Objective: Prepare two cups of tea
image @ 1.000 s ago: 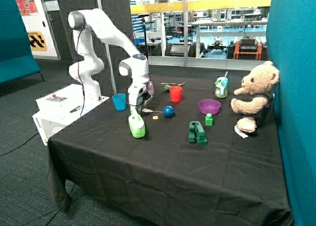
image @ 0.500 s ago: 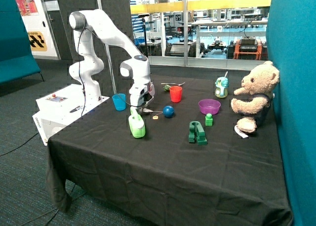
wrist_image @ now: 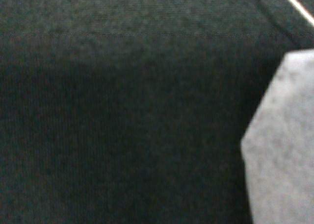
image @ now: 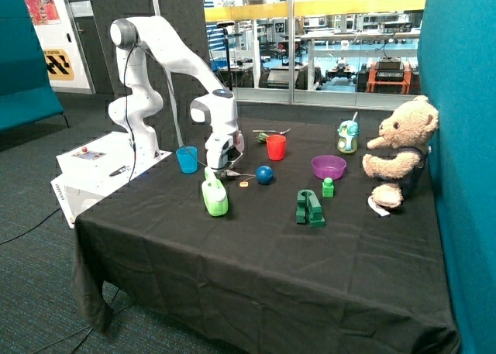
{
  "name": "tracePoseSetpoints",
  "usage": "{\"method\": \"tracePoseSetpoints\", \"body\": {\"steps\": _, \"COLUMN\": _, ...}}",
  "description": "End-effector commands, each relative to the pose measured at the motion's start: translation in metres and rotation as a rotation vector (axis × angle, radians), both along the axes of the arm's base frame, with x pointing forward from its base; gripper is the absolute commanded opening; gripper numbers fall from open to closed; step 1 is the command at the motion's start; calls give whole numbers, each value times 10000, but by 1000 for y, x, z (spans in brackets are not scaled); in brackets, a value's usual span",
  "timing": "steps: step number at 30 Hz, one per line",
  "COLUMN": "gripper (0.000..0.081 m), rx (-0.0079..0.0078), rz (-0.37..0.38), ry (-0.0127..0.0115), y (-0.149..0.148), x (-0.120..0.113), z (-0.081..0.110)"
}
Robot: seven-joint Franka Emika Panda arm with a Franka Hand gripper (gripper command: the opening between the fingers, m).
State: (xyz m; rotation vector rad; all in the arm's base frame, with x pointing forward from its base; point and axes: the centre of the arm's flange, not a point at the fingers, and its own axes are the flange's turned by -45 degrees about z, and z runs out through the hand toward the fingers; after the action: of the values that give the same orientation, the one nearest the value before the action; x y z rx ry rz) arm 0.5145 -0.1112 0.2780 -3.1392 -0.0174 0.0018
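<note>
The light blue cup (image: 187, 159) stands near the table's back edge by the robot base. The red cup (image: 276, 147) stands further along, behind the blue ball. My gripper (image: 219, 171) is low at the black cloth between the two cups, just behind a green plastic can. A small pale yellowish tag (image: 244, 183) lies on the cloth beside the gripper, with a thin string leading towards it. The wrist view shows black cloth, a pale white shape (wrist_image: 282, 145) that may be a tea bag, and a thin string (wrist_image: 294, 6). A second tea bag is not visible.
A green plastic can (image: 215, 197) sits just in front of the gripper and a blue ball (image: 265, 174) beside the tag. Green blocks (image: 310, 207), a purple bowl (image: 328, 166), a lidded cup with a straw (image: 348, 136) and a teddy bear (image: 399, 149) stand further along.
The arm's wrist has shifted slightly towards the red cup's side while staying low at the cloth. Nothing else on the table has moved.
</note>
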Motion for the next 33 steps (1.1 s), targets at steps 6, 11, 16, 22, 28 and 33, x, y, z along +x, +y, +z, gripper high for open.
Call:
{"method": "tracePoseSetpoints", "body": {"steps": 6, "gripper": 423, "rx": -23, "rz": 24, "ry": -12, "y": 3, "x": 5, "z": -8}}
{"method": "tracePoseSetpoints", "body": {"steps": 11, "gripper": 322, "rx": -23, "rz": 19, "ry": -12, "y": 3, "x": 6, "z": -9}}
{"method": "tracePoseSetpoints", "body": {"steps": 16, "gripper": 39, "rx": -23, "rz": -72, "ry": -12, "y": 3, "x": 6, "z": -10}}
{"method": "tracePoseSetpoints", "body": {"steps": 22, "gripper": 1, "rx": -23, "rz": -110, "ry": -12, "y": 1, "x": 6, "z": -11}}
{"method": "tracePoseSetpoints", "body": {"steps": 28, "gripper": 0, "rx": -23, "rz": -85, "ry": -12, "y": 1, "x": 6, "z": -13}}
{"method": "tracePoseSetpoints", "body": {"steps": 33, "gripper": 0, "rx": -23, "rz": -53, "ry": -12, "y": 2, "x": 4, "z": -13}}
